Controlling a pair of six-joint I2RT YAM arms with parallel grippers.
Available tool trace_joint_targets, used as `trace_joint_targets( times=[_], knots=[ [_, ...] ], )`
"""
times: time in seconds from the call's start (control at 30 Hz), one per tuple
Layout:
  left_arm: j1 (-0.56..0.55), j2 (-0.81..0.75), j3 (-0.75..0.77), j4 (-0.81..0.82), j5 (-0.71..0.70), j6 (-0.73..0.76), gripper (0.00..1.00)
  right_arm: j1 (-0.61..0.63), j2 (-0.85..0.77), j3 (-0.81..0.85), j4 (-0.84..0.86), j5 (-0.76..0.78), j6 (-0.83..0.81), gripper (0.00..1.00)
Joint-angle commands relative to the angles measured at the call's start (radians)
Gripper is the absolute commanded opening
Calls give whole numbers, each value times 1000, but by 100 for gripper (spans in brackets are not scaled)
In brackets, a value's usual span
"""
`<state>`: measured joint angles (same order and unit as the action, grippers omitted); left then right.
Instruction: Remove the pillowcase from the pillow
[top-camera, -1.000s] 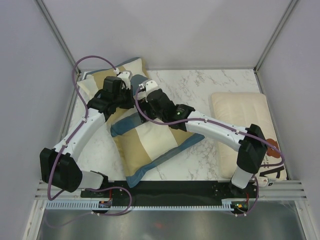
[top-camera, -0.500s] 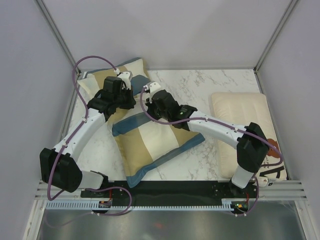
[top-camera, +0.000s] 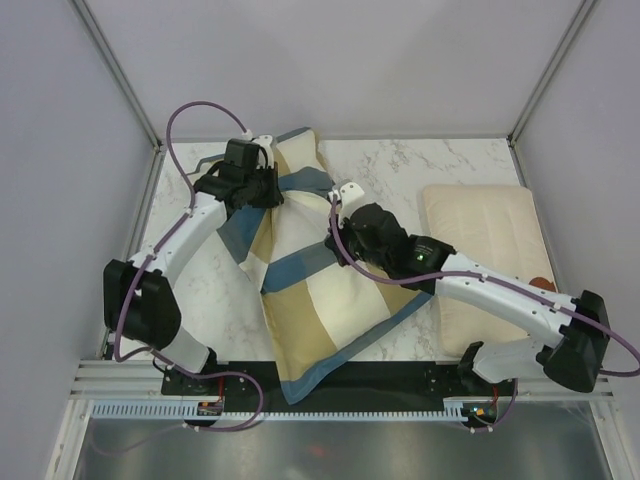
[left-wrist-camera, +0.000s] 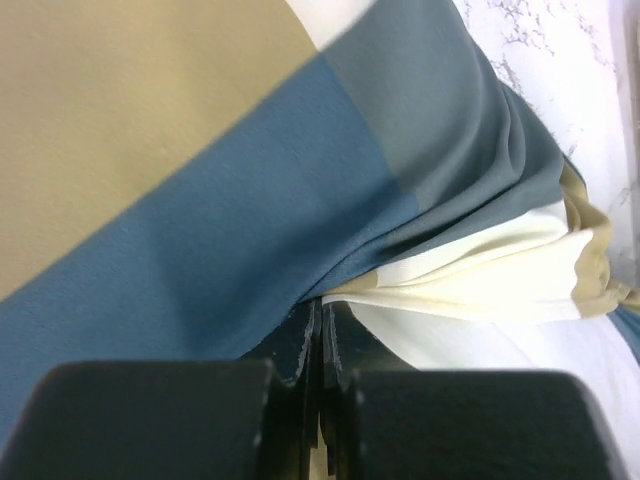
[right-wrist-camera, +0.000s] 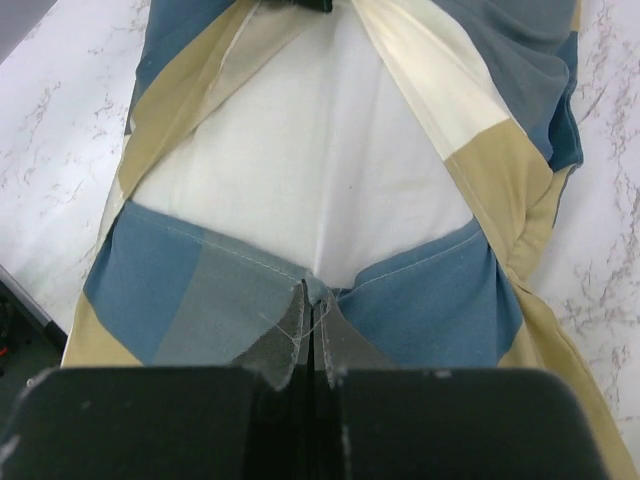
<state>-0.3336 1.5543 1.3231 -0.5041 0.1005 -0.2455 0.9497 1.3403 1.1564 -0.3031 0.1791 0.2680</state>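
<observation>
The pillowcase (top-camera: 310, 300), in blocks of steel blue, tan and cream, lies lengthwise from the back of the table to its near edge with the pillow inside. In the right wrist view the off-white pillow (right-wrist-camera: 310, 160) shows through the case's stretched-open mouth. My left gripper (top-camera: 278, 192) is shut on the far side of that mouth, pinching blue and cream fabric (left-wrist-camera: 320, 300). Opposite it, my right gripper (top-camera: 338, 212) is shut on the blue hem (right-wrist-camera: 322, 290) of the near side. The two grippers hold the opening apart.
A flatter cream pillow (top-camera: 485, 235) with a brown print lies along the right side of the marble table (top-camera: 430, 165). Grey walls and metal posts close in the back and sides. The case's near corner (top-camera: 300, 385) hangs over the black base rail.
My right gripper has shut on the hem. Both arms have shifted, the left one toward the back, and the cased pillow has swung to lie lengthwise toward the near edge.
</observation>
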Motion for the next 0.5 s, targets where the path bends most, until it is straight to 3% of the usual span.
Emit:
trace_joint_targets(
  times=[0.0, 0.27, 0.47],
  knots=[
    [25, 53, 99, 41, -97, -29, 2, 49, -134, -40, -69, 16, 48, 0],
    [45, 153, 172, 41, -137, -44, 2, 116, -285, -106, -195, 91, 126, 0],
    [53, 199, 199, 47, -125, -69, 2, 164, -336, -132, -243, 43, 165, 0]
  ],
)
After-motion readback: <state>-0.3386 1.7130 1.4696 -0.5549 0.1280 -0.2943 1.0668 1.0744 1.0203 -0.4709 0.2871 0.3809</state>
